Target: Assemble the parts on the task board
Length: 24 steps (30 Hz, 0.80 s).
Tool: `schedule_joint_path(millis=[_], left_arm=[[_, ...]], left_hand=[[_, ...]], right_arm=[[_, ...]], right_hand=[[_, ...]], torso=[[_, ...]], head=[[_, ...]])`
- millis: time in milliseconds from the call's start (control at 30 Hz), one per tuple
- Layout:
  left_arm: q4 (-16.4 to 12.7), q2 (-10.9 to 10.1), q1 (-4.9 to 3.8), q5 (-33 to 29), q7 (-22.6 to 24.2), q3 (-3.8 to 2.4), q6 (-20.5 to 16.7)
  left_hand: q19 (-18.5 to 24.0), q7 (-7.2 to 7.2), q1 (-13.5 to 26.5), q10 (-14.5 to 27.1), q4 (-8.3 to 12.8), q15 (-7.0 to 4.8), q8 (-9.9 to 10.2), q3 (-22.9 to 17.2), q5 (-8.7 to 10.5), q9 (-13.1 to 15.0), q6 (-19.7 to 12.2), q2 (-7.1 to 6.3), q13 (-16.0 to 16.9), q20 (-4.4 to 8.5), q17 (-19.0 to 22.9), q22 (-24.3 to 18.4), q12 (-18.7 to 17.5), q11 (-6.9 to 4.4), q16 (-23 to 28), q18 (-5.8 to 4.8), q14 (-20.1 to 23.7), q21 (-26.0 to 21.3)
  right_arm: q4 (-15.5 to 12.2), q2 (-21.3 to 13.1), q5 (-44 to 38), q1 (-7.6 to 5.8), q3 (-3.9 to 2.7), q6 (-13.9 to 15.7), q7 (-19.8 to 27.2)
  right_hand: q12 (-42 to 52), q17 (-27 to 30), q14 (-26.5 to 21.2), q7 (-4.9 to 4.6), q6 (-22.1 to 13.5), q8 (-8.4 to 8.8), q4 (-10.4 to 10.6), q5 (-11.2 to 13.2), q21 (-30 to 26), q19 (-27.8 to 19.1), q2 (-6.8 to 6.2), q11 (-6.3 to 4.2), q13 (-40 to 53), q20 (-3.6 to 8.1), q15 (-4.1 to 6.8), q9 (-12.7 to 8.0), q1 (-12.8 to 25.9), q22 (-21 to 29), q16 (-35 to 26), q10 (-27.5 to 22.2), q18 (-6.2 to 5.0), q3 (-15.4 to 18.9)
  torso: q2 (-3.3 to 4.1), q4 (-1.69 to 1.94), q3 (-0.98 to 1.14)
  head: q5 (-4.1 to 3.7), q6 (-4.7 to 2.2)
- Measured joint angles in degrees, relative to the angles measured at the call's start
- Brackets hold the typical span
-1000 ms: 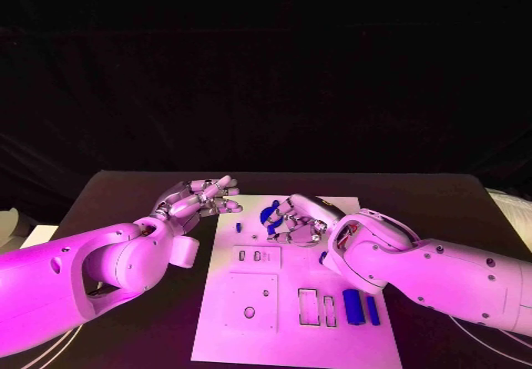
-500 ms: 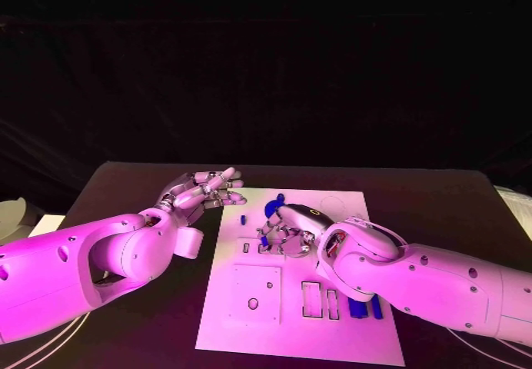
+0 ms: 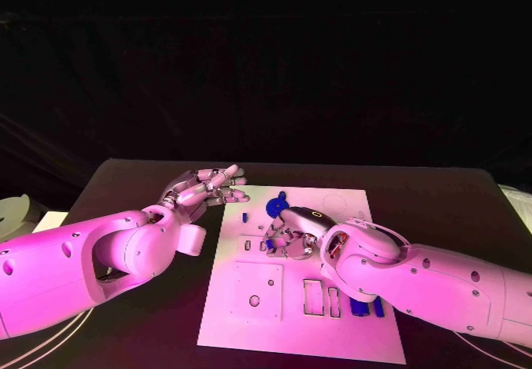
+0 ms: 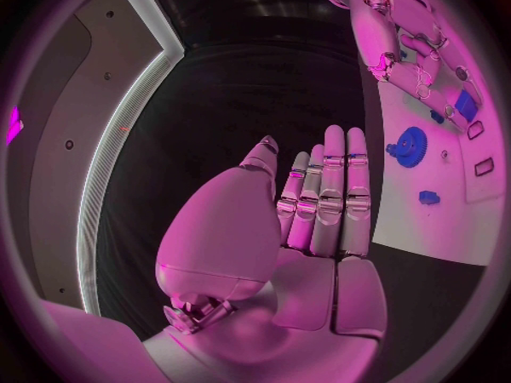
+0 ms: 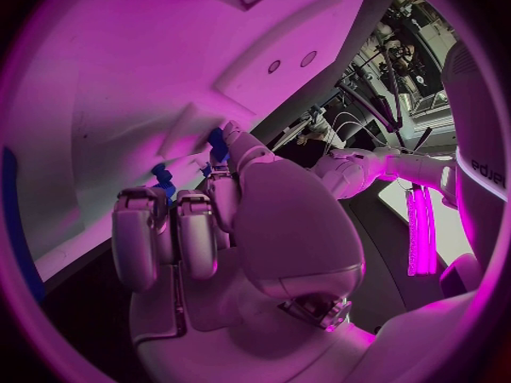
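On the black table (image 3: 443,200), with nothing but dark behind it in the head view, you've got the white task board (image 3: 338,207) sitting dead centre. Toward 12 o'clock on the board there's a blue gear-like part (image 3: 274,206), with a small blue part (image 3: 245,217) just off to its 8 o'clock. Down near 5 o'clock two long blue parts (image 3: 364,307) lie side by side, mostly tucked behind your right arm (image 3: 432,280), next to a couple of slot cutouts (image 3: 320,298). That right arm is the big thing in the way: it runs from 4 o'clock across the board and hides a good chunk of its right half. Your right hand (image 3: 290,231) is down on the middle of the board, fingers curled in; the right wrist view shows its fingertips (image 5: 218,157) against the white surface with a blue part (image 5: 217,141) right at them and another blue part (image 5: 162,179) just beside, but honestly I can't tell if it's actually pinching one. Your left hand (image 3: 205,189) hangs off the board's 10 o'clock corner above the table, fingers (image 4: 330,187) straight and side by side, thumb apart, holding nothing.
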State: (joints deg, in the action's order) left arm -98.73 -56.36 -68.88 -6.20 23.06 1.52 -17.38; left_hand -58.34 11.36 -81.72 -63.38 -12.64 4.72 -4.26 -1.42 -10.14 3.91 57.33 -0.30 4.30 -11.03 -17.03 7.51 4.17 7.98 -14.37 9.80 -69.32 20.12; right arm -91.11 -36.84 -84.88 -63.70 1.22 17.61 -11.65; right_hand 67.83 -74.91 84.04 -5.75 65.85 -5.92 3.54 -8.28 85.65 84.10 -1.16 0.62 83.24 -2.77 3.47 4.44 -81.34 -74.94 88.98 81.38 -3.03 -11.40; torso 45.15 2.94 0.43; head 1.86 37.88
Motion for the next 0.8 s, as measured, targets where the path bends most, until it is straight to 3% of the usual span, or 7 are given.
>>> schedule_joint_path(millis=[567, 667, 800], left_arm=[[-0.14, -0.02, 0.00, -0.04, -0.01, 0.00, 0.09], [-0.14, -0.02, 0.00, -0.05, -0.03, 0.00, 0.10], [-0.13, -0.02, 0.00, -0.05, -0.03, 0.00, 0.11]], left_hand=[[0.00, 0.00, 0.00, 0.00, 0.00, 0.00, 0.00, 0.00, 0.00, 0.00, 0.00, 0.00, 0.00, 0.00, -0.08, -0.05, 0.00, 0.00, 0.00, 0.00, 0.00, 0.00], [0.00, 0.00, 0.00, 0.00, 0.00, 0.00, 0.00, 0.00, 0.00, 0.00, 0.00, 0.00, 0.00, 0.00, -0.08, -0.05, 0.00, 0.00, 0.00, -0.01, 0.00, 0.00], [0.00, 0.00, 0.00, 0.00, 0.00, 0.00, 0.00, 0.00, 0.00, 0.00, 0.00, 0.00, 0.00, 0.00, -0.08, -0.05, 0.00, 0.00, 0.00, 0.00, 0.00, 0.00]], right_arm=[[0.18, 0.28, -2.97, -0.23, -0.22, -1.16, -1.72], [0.19, 0.22, -3.30, -0.25, -0.24, -1.31, -1.96], [0.19, 0.24, -3.62, -0.24, -0.22, -1.67, -2.32]], right_hand=[[-3.23, 0.01, -0.01, 0.31, -0.29, -0.27, 0.35, 0.01, -0.24, 0.00, -0.89, 0.10, -1.12, 0.00, 0.01, 0.73, 1.69, 0.01, 0.00, -1.15, 0.00, 0.00], [-6.33, -0.01, -0.01, 0.09, -0.53, -0.27, 0.62, 0.00, -0.56, 0.00, -1.41, 0.27, -10.55, 0.00, 0.01, 0.47, 2.37, 0.02, 0.00, -2.53, 0.00, -0.16], [-8.12, -0.04, -0.02, -0.51, -1.70, 0.55, 1.06, -0.50, -0.77, 0.00, -1.74, 0.63, -12.56, 0.00, -0.41, 0.12, 3.45, 0.02, -0.32, -3.07, 0.00, -0.06]], torso=[[-0.02, -0.04, 0.01], [-0.02, -0.04, 0.01], [-0.01, -0.04, 0.01]], head=[[-0.01, -0.03], [-0.17, -0.04], [-0.44, -0.08]])
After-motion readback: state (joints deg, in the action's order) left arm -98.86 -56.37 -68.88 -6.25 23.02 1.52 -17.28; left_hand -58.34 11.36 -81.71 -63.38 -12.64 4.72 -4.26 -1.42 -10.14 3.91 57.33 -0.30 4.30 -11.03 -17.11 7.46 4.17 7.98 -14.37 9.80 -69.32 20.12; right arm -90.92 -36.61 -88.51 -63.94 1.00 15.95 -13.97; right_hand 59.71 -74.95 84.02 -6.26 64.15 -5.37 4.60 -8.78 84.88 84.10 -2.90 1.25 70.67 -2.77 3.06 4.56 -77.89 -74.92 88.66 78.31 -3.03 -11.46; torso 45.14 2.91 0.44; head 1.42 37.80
